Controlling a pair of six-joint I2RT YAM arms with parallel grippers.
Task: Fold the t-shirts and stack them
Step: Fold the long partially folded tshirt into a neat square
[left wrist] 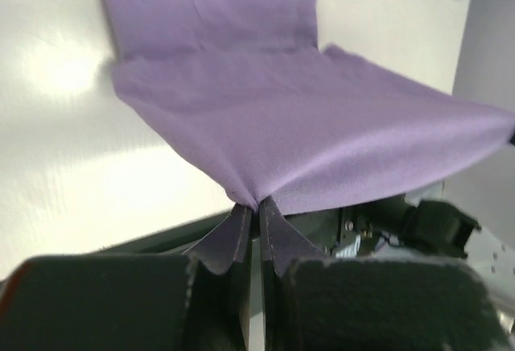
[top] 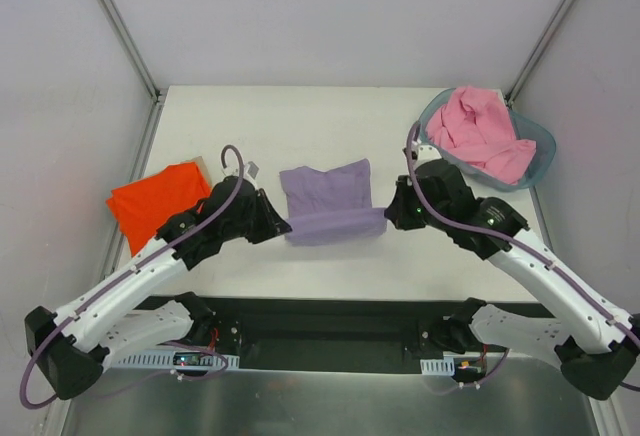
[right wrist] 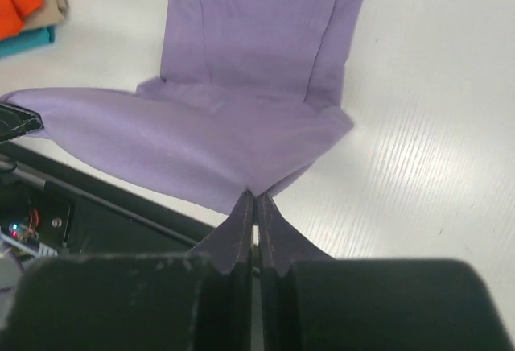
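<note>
White table (top: 300,116) holds the lavender t-shirt (top: 330,201) right of the orange-red t-shirt (top: 155,201), its near edge pinched in my left jaws and right jaws. If either slips, the fold lands crooked.

t-shirts: 5, lavender (top: 330,201), orange-red (top: 155,204), pink (top: 478,136), teal (right wrist: 24,41), beige | basket (top: 545,144): 1 | tools: 2, left tool (left wrist: 256,206), right tool (right wrist: 255,200)

Robot lab cell — plain white walls (top: 330,16), metal corner struts (top: 118,24), white table (top: 320,121), two arms (top: 130,291) bolted at its edge
</note>
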